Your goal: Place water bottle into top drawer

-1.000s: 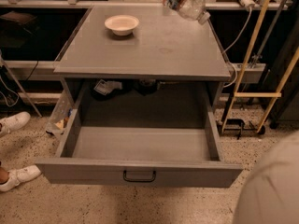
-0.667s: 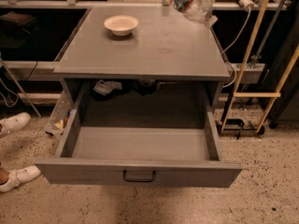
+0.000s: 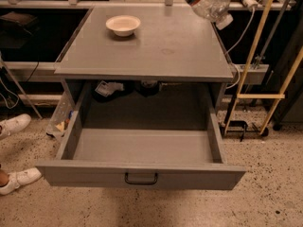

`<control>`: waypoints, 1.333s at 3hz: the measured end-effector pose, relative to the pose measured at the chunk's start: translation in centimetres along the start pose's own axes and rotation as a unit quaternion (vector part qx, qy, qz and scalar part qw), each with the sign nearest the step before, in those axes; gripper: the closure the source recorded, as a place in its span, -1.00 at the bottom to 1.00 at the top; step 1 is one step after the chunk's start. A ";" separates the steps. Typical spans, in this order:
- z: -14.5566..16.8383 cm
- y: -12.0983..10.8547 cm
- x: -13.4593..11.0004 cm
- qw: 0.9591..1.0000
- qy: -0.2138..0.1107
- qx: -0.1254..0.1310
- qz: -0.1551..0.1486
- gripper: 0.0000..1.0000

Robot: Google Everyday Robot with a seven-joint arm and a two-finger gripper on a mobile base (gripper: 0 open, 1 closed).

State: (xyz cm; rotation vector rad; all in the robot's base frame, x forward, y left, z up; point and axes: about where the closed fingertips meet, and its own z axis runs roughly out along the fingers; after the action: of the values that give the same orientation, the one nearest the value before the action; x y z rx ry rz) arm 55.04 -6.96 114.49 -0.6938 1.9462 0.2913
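End effector off-frame top, clear crinkled water bottle (image 3: 209,4), wht cap (image 3: 225,21)

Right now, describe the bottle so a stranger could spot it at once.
Find the grey cabinet with its drawer pulled open. The bottle hangs above the top's far right corner, the gripper out of view. Unlike the white bowl, it is clear, crinkled, cap down.

A water bottle (image 3: 211,4) hangs tilted at upper right, gripper out of frame above; the top drawer (image 3: 94,176) stands open below.
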 end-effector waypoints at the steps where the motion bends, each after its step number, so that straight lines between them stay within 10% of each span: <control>1: 0.1 0.1 0.3 1.000 -0.002 0.005 0.000 1.00; 2: -0.5 1.2 1.6 0.999 -0.015 0.046 0.003 1.00; 4: 6.0 7.5 10.7 0.995 0.065 0.071 -0.024 1.00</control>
State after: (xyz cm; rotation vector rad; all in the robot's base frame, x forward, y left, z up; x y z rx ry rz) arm 51.58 -1.67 101.63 -0.6781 2.0477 0.0788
